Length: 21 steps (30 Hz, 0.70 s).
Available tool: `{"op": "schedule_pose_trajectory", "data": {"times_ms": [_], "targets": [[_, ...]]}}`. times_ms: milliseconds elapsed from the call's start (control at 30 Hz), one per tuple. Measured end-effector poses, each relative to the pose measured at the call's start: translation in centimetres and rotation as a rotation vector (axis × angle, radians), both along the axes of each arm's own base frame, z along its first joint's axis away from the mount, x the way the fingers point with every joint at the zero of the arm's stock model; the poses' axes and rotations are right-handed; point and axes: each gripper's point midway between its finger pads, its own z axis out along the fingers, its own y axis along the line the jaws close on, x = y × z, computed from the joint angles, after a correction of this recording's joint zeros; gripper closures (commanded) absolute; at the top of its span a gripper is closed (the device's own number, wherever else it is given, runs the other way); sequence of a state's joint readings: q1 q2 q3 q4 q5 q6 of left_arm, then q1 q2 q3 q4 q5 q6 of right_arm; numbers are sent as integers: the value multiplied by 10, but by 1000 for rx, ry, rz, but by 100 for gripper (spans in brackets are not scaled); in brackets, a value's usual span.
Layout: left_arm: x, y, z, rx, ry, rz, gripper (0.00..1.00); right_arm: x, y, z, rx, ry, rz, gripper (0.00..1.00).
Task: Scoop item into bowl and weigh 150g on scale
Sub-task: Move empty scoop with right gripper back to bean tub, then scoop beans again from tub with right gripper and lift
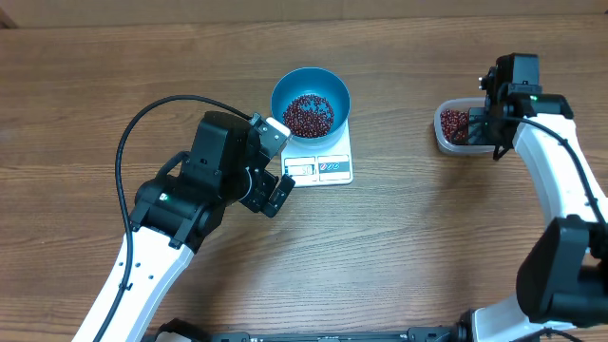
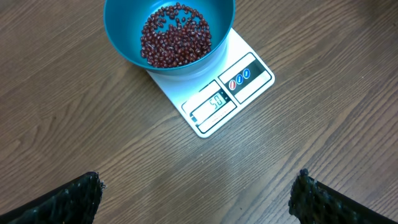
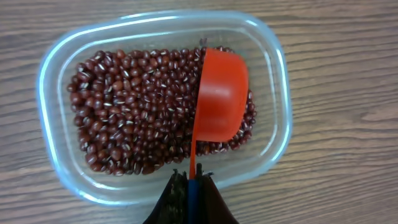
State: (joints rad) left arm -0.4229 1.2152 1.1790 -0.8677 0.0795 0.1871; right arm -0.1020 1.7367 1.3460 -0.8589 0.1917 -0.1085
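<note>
Toward the right edge of the desk (image 1: 95,76), right fingers (image 3: 214,205) pinch the red scoop (image 3: 221,93) over beans (image 3: 124,118) in the clear tub (image 3: 273,74); left fingers (image 2: 62,202) wide, empty. The blue bowl (image 1: 285,90) sits on the scale (image 1: 337,169), mid-desk, likely underfilled. Scooping step; next, dig and carry.

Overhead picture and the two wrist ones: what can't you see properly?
- Overhead: scale display too small to read; bowl covers most of its top.
- Overhead: right arm hides part of the tub.
- Right wrist: scoop shows only its outside; inside hidden.
- Left wrist: left gripper cut off by bottom edge.
</note>
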Motion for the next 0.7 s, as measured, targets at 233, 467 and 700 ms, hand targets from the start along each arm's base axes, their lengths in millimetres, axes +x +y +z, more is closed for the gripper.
{"op": "schedule_pose_trajectory", "data": {"times_ms": [233,467,700], "targets": [[0,0,0,0,0,0,0,1,1,-9,7,20,13,96],[0,0,0,0,0,0,0,3,14,-17,66,35,68,97],[0,0,0,0,0,0,0,2,22,-18,106,41,106,96]]}}
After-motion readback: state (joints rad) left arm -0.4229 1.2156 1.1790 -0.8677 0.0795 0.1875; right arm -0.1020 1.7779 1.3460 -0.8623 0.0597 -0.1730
